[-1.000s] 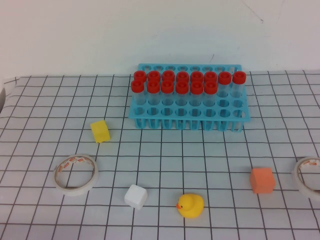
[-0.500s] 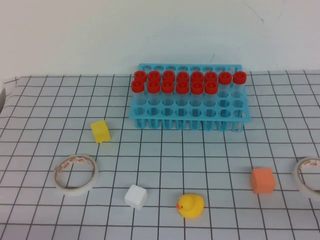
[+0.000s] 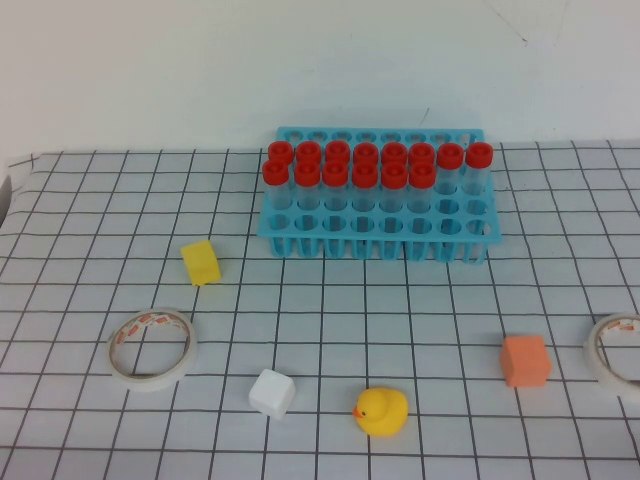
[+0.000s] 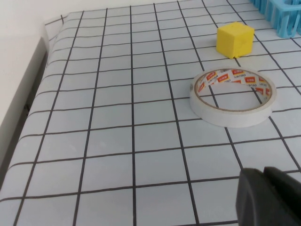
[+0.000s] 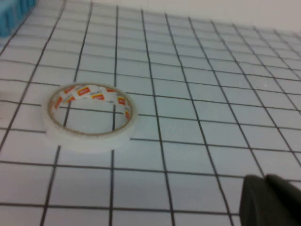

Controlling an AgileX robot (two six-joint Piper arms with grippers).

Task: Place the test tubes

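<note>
— When read from the far left, what first?

— First the left tool (image 4: 264, 176), low over the bench (image 3: 420, 310), fingers pressed together, gripping nothing. Near it but apart, the left tape roll (image 3: 152, 347), flat on the grid. Farther back and slightly right, the yellow cube (image 3: 200, 262), turned askew to the grid lines.

— And toward the middle?

— Near the front, the white cube (image 3: 272, 393). Well behind it, at the back of the bench, the blue test tube rack (image 3: 375, 240), standing level. Upright in it, the red-capped test tubes (image 3: 365, 165), in two neighbouring rows toward the back of the rack: eight across in the rear one, six in the row just in front, filled from the left. Right of the white cube, near the front, the yellow rubber duck (image 3: 381, 411), beak pointing left.

— And on the right?

— Set a little farther back than the duck, the orange cube (image 3: 525, 361). Beyond it, at the right border of the high view and partly cut off, the right tape roll (image 3: 618, 352), lying flat. Near that roll but apart from it, the right tool (image 5: 264, 183), low over the bench, fingers closed together, nothing held.
</note>
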